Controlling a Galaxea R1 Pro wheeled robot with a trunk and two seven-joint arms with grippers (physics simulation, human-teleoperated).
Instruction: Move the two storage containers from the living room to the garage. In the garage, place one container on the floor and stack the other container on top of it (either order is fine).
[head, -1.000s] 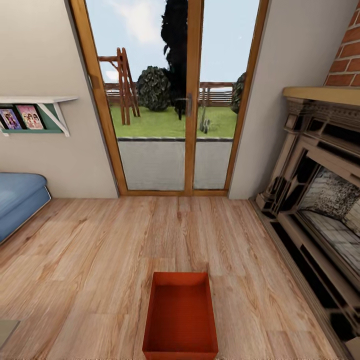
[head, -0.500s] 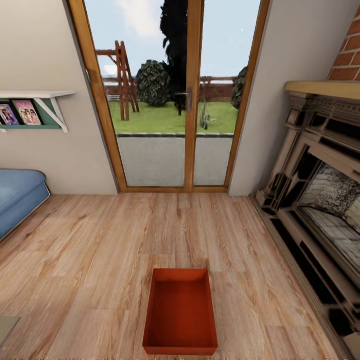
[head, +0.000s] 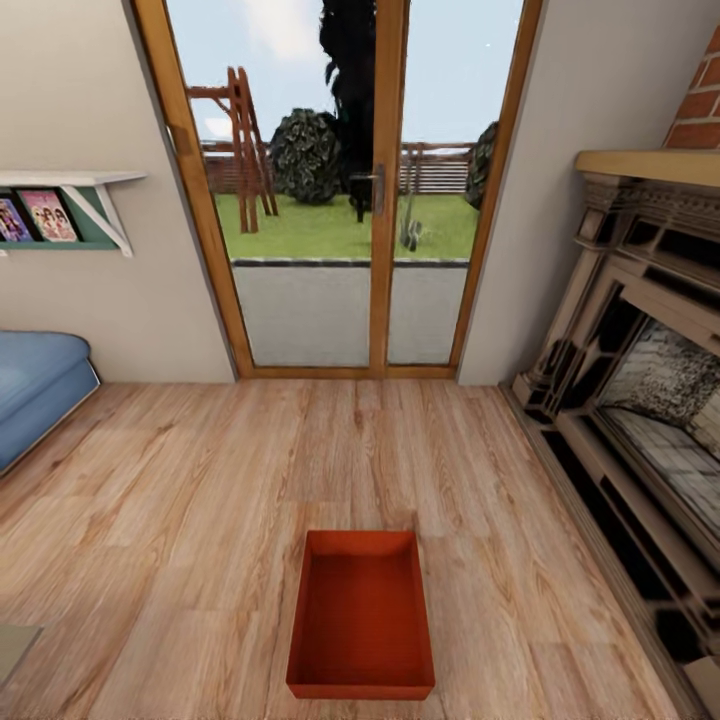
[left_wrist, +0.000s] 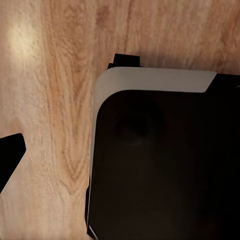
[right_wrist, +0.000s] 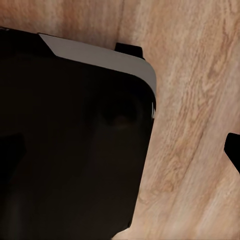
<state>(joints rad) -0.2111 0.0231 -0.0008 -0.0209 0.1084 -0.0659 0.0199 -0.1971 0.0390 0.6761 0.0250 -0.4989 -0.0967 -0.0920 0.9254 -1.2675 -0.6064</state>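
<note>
Orange-red bin (head: 361, 612) on wood floor (head: 200, 500), untouched

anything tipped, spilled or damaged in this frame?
Nothing stands out. One orange-red storage container sits upright and empty on the wood plank floor, roughly square to the glass door. The sofa, shelf and fireplace look undisturbed.

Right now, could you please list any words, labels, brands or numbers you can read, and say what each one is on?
None can be read.
Two picture covers on the wall shelf: any print is too small and blurred to read.
The orange-red bin on the wood floor: plain, no label visible.
</note>
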